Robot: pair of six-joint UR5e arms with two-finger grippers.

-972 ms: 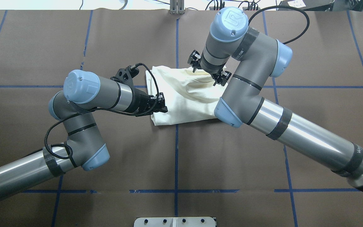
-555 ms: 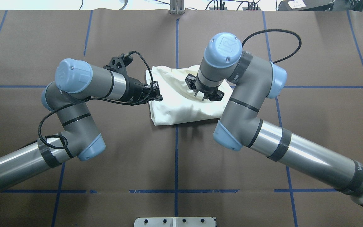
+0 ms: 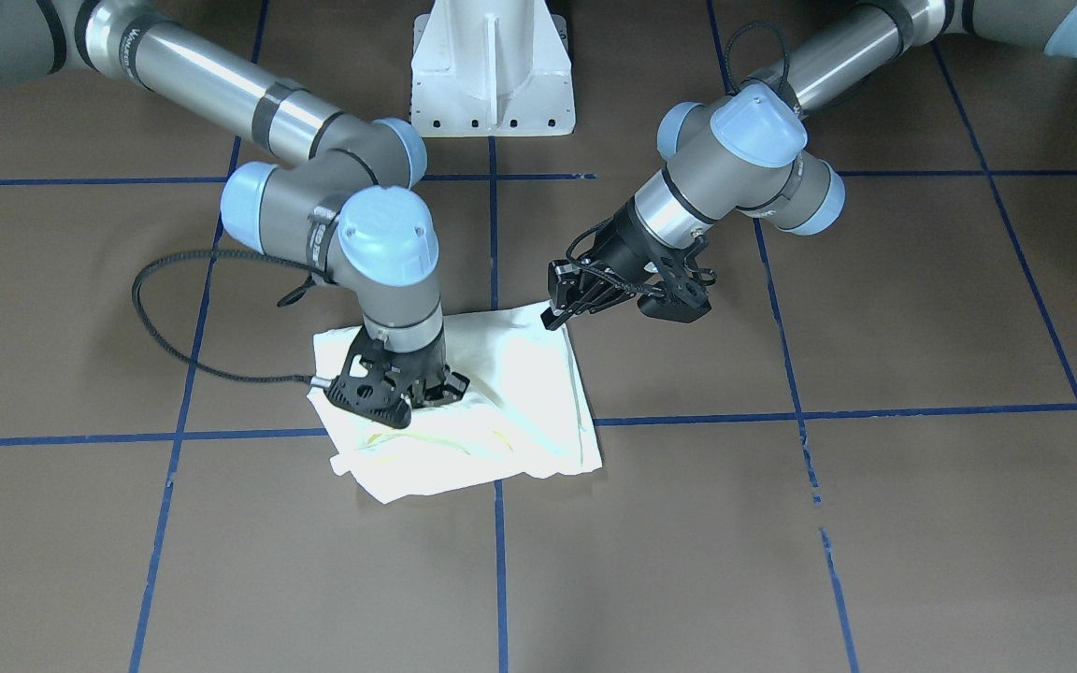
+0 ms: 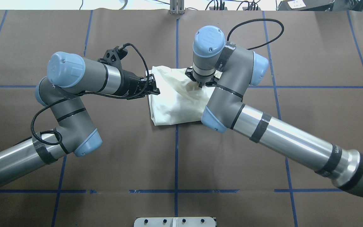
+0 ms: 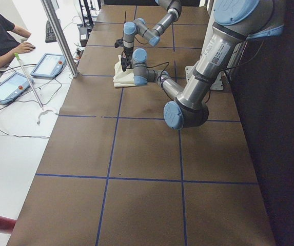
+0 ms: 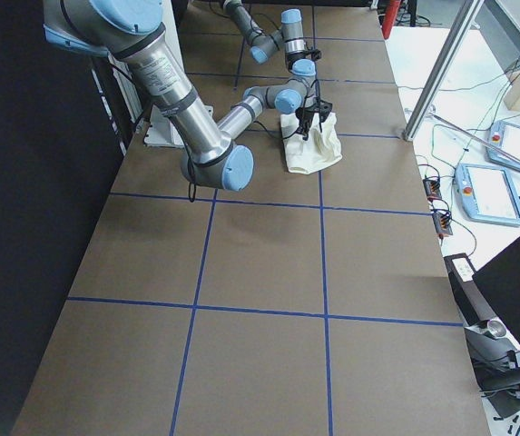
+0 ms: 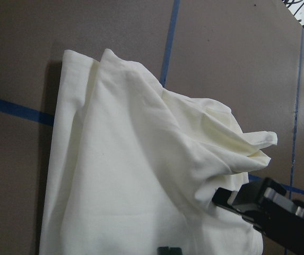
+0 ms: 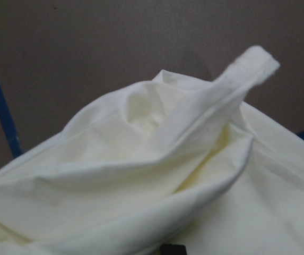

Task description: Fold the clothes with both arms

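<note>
We find the T-shirt (image 4: 172, 104) as a cream folded bundle just above the middle of the overhead frame, lying over a crossing of blue tape lines (image 4: 176, 157). Its long axis runs left to right across that frame, slightly tilted; we cannot tell which end is the neck. Its left edge is a straight fold running up and down the frame. The upper right part is rumpled and raised, and in the right wrist view a hemmed strip (image 8: 252, 64) sticks up toward the upper right corner.

The left gripper (image 4: 154, 89) points down at a slant with its tip at that left edge. We cannot tell whether it touches the cloth, but its fingers are together. The right gripper (image 4: 201, 83) points down onto the rumpled part, and we cannot tell whether it pinches cloth.

The right arm (image 4: 282, 142) covers the bundle's lower right corner in the overhead frame. Brown table (image 4: 121, 157) shows on every side, widest toward the bottom of that frame. The white pedestal (image 3: 492, 65) stands top centre in the front-facing frame, well apart from the shirt.
</note>
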